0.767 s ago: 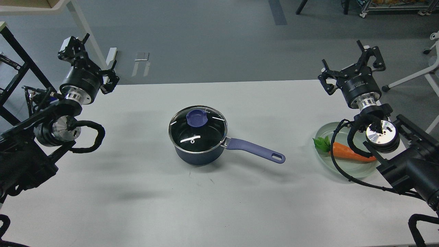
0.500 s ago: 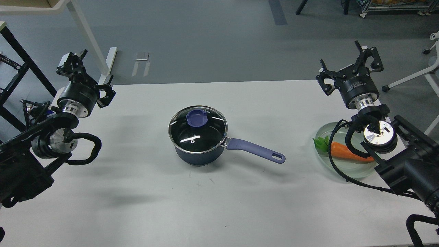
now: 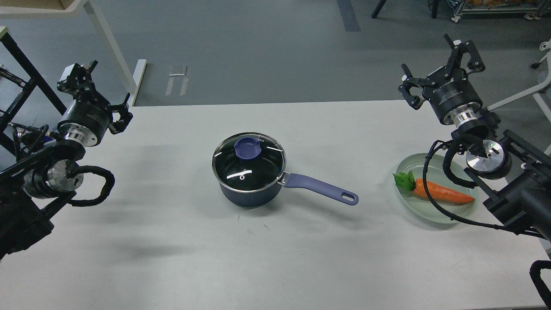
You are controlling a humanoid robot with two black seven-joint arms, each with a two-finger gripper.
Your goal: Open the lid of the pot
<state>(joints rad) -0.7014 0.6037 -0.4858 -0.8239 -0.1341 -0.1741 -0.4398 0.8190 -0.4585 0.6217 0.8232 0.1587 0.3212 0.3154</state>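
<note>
The dark navy pot [image 3: 249, 191] stands at the middle of the white table, its lavender-blue handle [image 3: 320, 188] pointing right. The glass lid [image 3: 248, 162] with its lavender-blue knob [image 3: 246, 148] sits on the pot. My left gripper [image 3: 98, 91] is open and empty at the far left table edge, well away from the pot. My right gripper [image 3: 439, 66] is open and empty above the far right table edge, also far from the pot.
A pale green plate [image 3: 430, 211] holding a toy carrot [image 3: 441, 192] with green leaves lies at the right, below my right arm and its cable. The white table [image 3: 267, 262] ends at the back, with grey floor beyond. Table legs stand at back left.
</note>
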